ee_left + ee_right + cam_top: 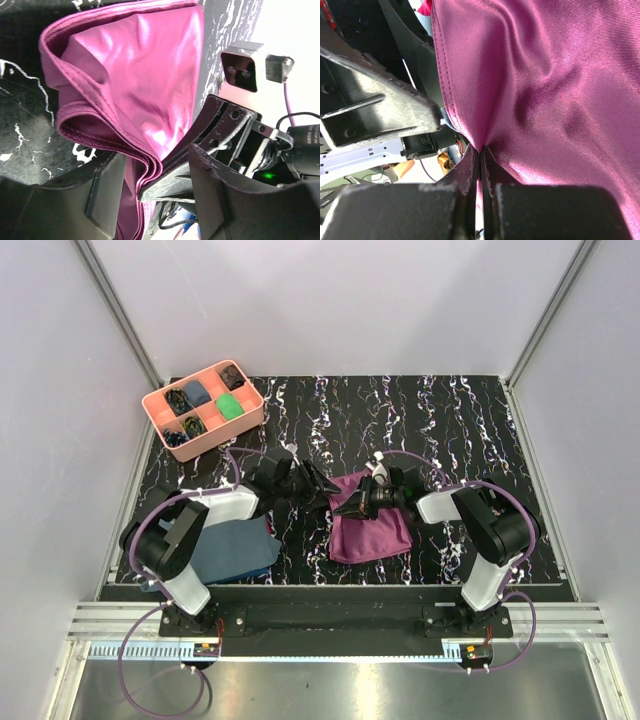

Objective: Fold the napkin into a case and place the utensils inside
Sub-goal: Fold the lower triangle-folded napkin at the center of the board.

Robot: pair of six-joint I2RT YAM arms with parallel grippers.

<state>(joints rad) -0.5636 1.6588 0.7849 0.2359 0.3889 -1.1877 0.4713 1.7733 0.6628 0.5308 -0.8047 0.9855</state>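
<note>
Neighbouring napkin (372, 531): blue cloth (235, 552), pink tray (228, 433).

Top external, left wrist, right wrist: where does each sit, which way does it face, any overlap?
Top external: above and behind the bases, looking down on the table; shows left arm, right arm, napkin, pink tray.
Left wrist: on the left arm, facing along the open left end effector at the napkin's folded edge; own fingers show.
Right wrist: on the right arm, facing along the right end effector, shut on the napkin; own fingers show.
Shared: both wrist views show the napkin and the opposite end effector.
</note>
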